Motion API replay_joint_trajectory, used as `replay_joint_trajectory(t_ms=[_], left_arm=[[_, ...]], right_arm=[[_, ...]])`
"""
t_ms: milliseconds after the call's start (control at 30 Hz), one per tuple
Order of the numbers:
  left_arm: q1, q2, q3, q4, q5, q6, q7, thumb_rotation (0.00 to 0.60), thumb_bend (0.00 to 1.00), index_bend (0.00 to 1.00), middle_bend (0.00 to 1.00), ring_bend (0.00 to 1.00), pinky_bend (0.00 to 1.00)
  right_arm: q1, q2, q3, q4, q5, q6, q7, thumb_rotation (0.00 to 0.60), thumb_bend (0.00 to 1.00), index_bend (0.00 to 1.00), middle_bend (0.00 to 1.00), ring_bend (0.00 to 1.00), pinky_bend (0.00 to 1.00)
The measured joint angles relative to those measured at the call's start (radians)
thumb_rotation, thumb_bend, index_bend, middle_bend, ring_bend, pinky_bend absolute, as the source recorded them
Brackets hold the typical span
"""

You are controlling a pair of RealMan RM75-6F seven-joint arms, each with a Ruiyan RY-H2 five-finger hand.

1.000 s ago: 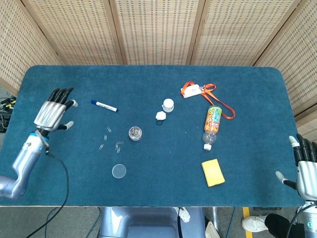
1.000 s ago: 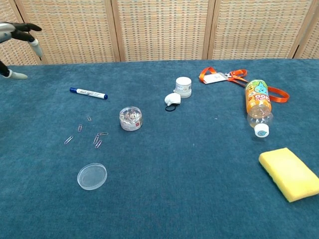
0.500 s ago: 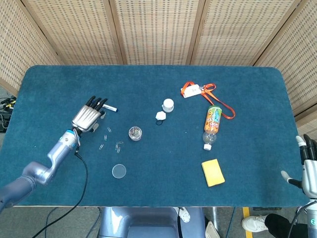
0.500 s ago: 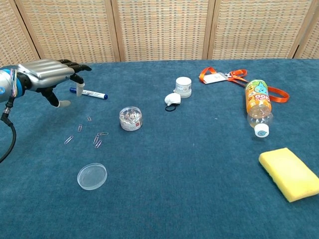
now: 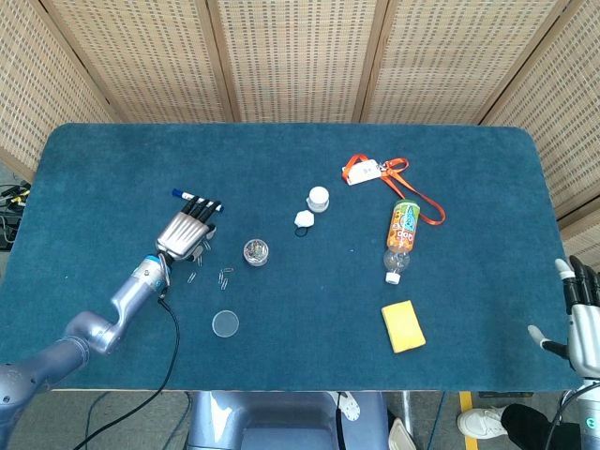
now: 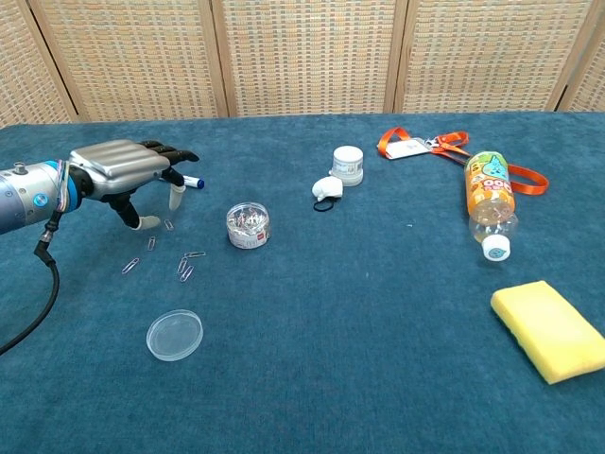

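Your left hand (image 6: 132, 170) has swept in from the left edge and is now down at the table, fingers together and empty, just beyond the loose metal paper clips (image 6: 185, 265). It partly covers the blue-capped white marker (image 5: 199, 202), so the marker looks like your target. Your right hand (image 5: 583, 317) waits open at lower right.

Brushed metal left hand (image 6: 128, 168), matt blue felt table cover (image 6: 359, 312), clear glossy plastic lid (image 6: 174, 335), porous yellow sponge (image 6: 550, 330), woven cane screen (image 5: 291, 56)

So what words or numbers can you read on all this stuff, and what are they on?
Nothing can be read for sure.
Bottle: colourful label with big letters, too blurred to read.
Marker: dark print on its white barrel, too small, partly under the left hand.
Badge on the orange lanyard: blank or too small to tell.
Paper clip jar: a small red mark, unreadable.
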Motion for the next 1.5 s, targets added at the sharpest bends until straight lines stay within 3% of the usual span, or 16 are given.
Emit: replay_joint_trajectory(t_ms=[433, 833, 967, 1167, 1500], left_arm=[[-0.016, -0.016, -0.003, 0.015, -0.036, -0.026, 0.018, 0.600, 0.36, 0.46, 0.00, 0.00, 0.00], [-0.016, -0.072, 0.021, 0.107, -0.035, -0.034, -0.020, 0.600, 0.36, 0.46, 0.00, 0.00, 0.00], [-0.016, -0.086, 0.029, 0.124, -0.026, -0.020, -0.036, 0.600, 0.36, 0.50, 0.00, 0.00, 0.00], [-0.013, -0.101, 0.038, 0.147, -0.020, -0.012, -0.056, 0.600, 0.36, 0.64, 0.00, 0.00, 0.00], [-0.001, -0.094, 0.050, 0.147, -0.004, 0.035, -0.060, 0.600, 0.40, 0.67, 0.00, 0.00, 0.00]], right_arm=[[-0.002, 0.003, 0.009, 0.008, 0.019, 0.000, 0.017, 0.600, 0.00, 0.00, 0.00, 0.00, 0.00], [0.004, 0.002, 0.009, 0.012, 0.026, -0.014, 0.020, 0.600, 0.00, 0.00, 0.00, 0.00, 0.00], [0.004, 0.003, 0.009, 0.012, 0.026, -0.014, 0.023, 0.600, 0.00, 0.00, 0.00, 0.00, 0.00], [0.004, 0.005, 0.009, 0.013, 0.025, -0.015, 0.031, 0.600, 0.00, 0.00, 0.00, 0.00, 0.00], [0.000, 0.013, 0.006, 0.007, 0.016, -0.012, 0.049, 0.600, 0.00, 0.00, 0.00, 0.00, 0.00]])
